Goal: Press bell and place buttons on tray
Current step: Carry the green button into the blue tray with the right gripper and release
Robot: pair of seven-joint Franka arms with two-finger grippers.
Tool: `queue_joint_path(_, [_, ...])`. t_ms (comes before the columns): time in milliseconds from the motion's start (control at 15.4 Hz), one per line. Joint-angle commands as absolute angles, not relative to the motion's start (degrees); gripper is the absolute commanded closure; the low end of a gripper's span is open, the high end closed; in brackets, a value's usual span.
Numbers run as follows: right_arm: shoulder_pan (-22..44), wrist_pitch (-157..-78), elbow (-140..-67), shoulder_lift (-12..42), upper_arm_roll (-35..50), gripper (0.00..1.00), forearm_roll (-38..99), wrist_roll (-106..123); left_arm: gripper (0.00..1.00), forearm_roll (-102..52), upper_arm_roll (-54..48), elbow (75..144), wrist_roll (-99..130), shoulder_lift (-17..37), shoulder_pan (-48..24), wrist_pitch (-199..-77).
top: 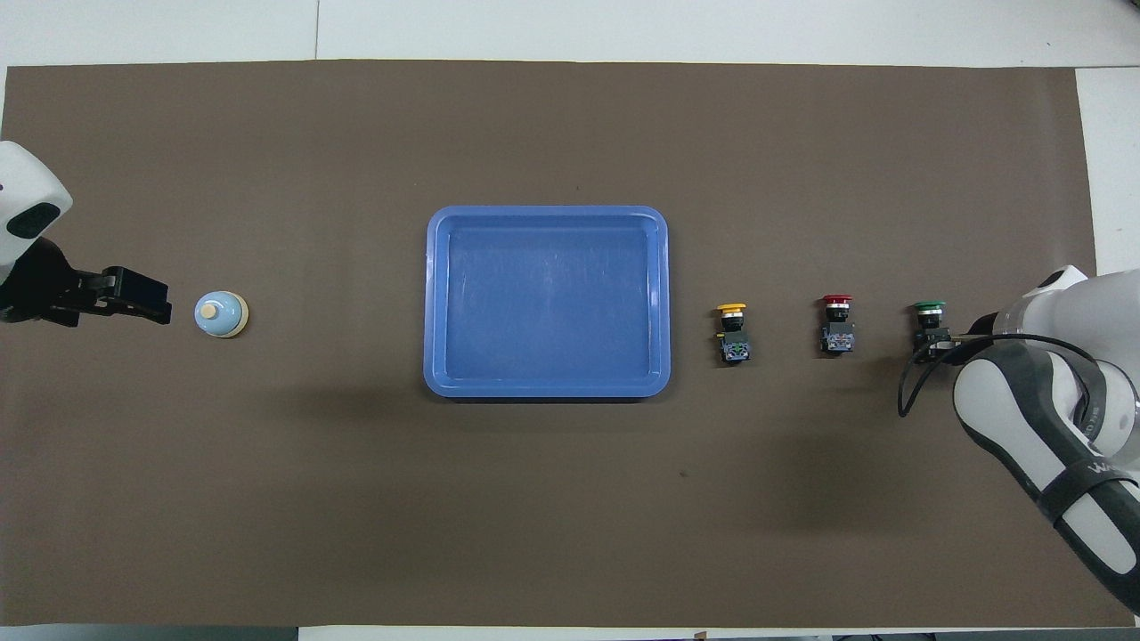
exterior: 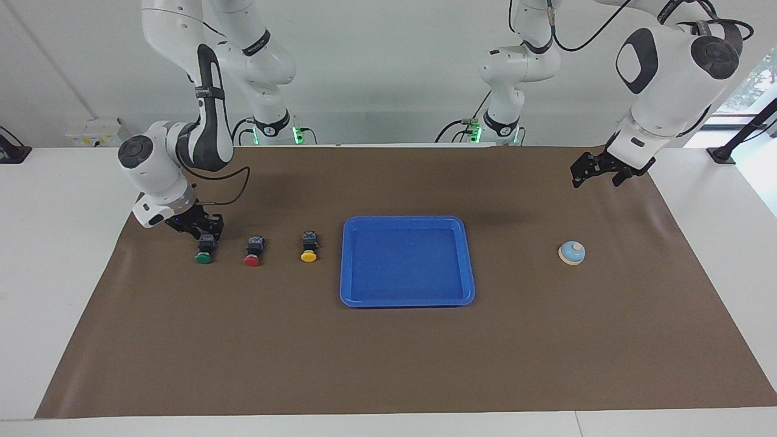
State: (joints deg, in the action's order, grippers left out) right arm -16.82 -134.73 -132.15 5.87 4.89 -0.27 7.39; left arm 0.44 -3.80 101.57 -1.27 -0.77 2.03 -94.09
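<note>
The blue tray lies flat mid-table with nothing in it. Three buttons lie in a row on the mat toward the right arm's end: yellow beside the tray, then red, then green. My right gripper is low at the green button's black body, which lies on the mat. The bell sits toward the left arm's end. My left gripper hangs in the air beside the bell, apart from it.
A brown mat covers the table, with white tabletop around it. A black cable loops off the right wrist beside the green button.
</note>
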Motion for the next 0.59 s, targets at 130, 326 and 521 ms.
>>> queue_joint_path(130, [-16.52,-124.48,-125.09,5.01,6.06,1.00,-0.09,7.21,0.00,0.18,-3.16,100.11,-0.97,-0.52,1.41,-92.99])
queue_joint_path(326, [-14.25,-118.75,-119.63,4.92,6.77,1.00,0.00,4.58,0.00,0.18,-3.08,100.02,-0.97,-0.70,1.93,-92.99])
queue_joint_path(521, [-6.62,-114.18,-114.01,4.92,7.03,1.00,0.17,-3.57,0.00,0.18,-3.16,100.02,-0.97,-0.70,2.02,-92.99])
